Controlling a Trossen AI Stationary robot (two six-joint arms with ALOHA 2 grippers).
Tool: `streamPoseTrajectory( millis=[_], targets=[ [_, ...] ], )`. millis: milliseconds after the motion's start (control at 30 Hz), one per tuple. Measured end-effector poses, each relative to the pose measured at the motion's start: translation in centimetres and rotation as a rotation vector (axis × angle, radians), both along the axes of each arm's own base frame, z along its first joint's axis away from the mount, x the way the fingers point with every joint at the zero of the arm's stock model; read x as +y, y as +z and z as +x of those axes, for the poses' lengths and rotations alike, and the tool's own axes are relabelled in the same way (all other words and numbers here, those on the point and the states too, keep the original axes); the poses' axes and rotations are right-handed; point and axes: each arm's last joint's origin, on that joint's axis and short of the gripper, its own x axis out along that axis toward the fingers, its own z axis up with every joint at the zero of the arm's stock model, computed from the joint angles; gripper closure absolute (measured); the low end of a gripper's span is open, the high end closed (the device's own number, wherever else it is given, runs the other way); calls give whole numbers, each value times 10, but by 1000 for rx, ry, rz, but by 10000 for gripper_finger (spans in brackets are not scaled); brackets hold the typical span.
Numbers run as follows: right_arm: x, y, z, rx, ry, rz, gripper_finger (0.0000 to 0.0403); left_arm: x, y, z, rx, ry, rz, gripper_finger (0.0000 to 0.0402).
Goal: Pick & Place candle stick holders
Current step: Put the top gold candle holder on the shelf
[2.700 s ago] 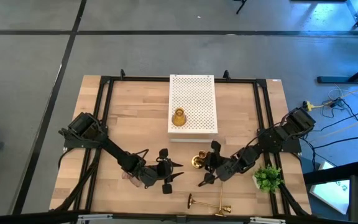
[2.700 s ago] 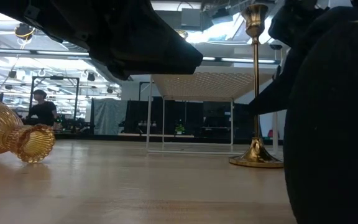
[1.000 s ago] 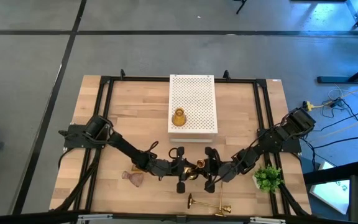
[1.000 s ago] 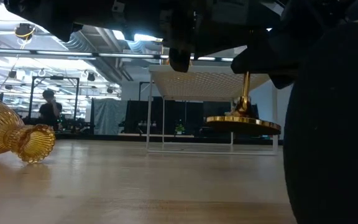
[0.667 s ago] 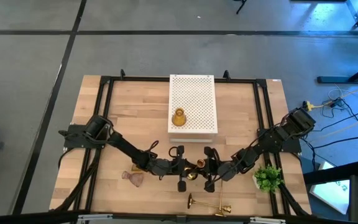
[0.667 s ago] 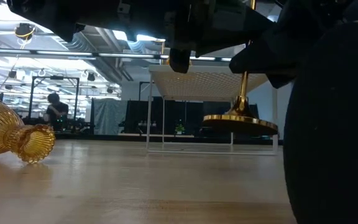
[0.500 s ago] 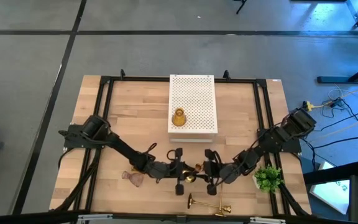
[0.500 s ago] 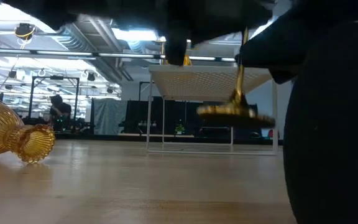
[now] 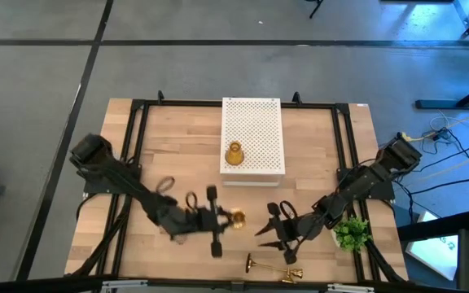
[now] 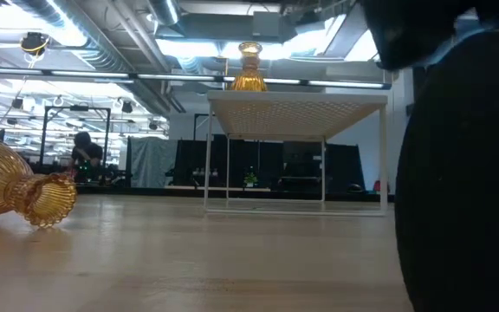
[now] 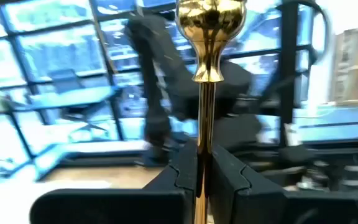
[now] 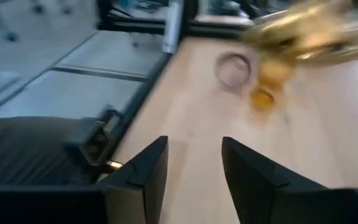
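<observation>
Your left gripper (image 11: 204, 177) pinches the slim, slick, rigid brass candlestick (image 11: 206, 74) high on its stem, while the right gripper (image 12: 194, 168) is open and empty.

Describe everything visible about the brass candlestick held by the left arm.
The brass candlestick is slim, polished and gold-coloured, with a thin straight stem and a bulbous knob at one end. The left end effector is shut on its stem, fingers pressing from both sides. From above it shows as a small gold spot near the table's front centre. Its base is not visible.
</observation>
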Motion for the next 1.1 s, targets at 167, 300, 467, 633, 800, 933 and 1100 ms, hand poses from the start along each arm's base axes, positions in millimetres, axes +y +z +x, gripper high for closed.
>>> streamPoseTrajectory(
  millis=[167,300,467,633,800,933,1100],
  targets=[
    [-10,28,-4,-54,230,18,248,44,52,-18,-50,-12,49,391],
    [-28,51,-12,-91,261,-21,248,93,86,-32,-105,-46,62,391],
    [-66,86,-25,-158,182,-97,248,163,108,-48,-141,-16,32,391],
    [-100,114,-39,-273,316,-116,255,227,106,-49,-114,-17,8,391],
    [-133,126,-43,-339,426,-99,266,282,92,-47,-75,-26,-44,391],
    [-156,122,-40,-302,403,-109,269,318,82,-46,-76,-9,-63,391],
    [-178,106,-38,-282,337,-123,269,352,64,-39,-88,-46,-97,391]
  ],
)
